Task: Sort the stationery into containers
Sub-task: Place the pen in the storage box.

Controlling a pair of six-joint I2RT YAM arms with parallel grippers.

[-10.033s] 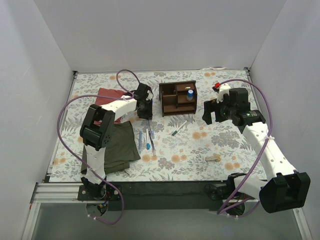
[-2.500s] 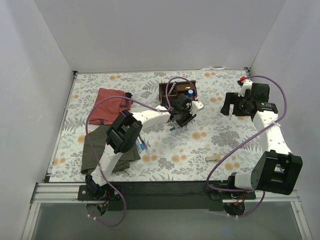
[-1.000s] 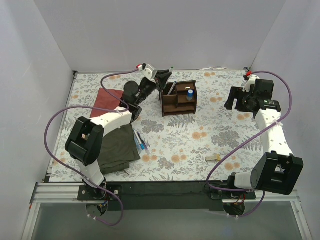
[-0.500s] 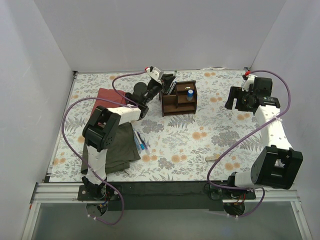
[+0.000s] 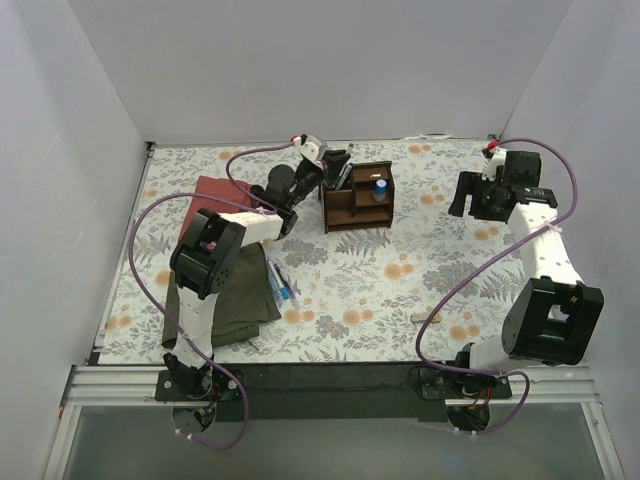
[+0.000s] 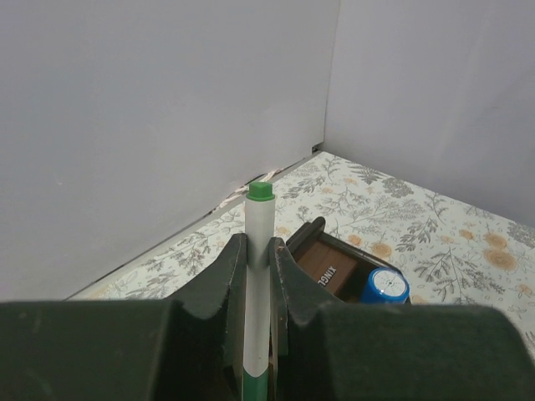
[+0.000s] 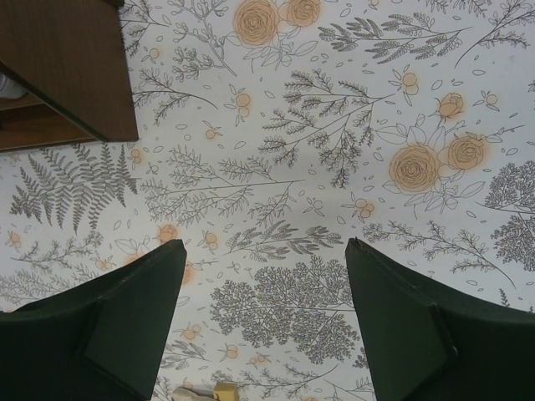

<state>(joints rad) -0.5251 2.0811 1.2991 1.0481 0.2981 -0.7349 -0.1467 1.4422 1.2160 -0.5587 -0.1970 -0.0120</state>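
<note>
The left tool (image 6: 257,247) is pinching the green-tipped pen (image 6: 259,219) about midway along its barrel, with the green end standing clear above the fingers. It hangs over the far left corner of the organiser (image 5: 355,197). In the wrist view the organiser (image 6: 322,259) lies just beyond and to the right of the pen, with the blue-capped cylinder (image 6: 384,286) already standing in a compartment on its right side.

The step in hand looks like dropping this pen into a slot. To do that well, I would keep the pen in line with the slot and carry it fully over an open compartment on the organiser's left side. It should go down until its lower end is inside the walls, and only then should the fingers part. Letting go too high or off-centre could make it glance off the edge and roll onto the bench (image 5: 400,270). The pen's lower end is hidden behind the tool, so its height over the organiser cannot be read.

The right tool (image 7: 263,309) is spread wide and holds nothing, over the bench well right of the organiser.

More pens (image 5: 283,283) lie near-left of the organiser, and the eraser (image 5: 427,317) lies near-right of it
</note>
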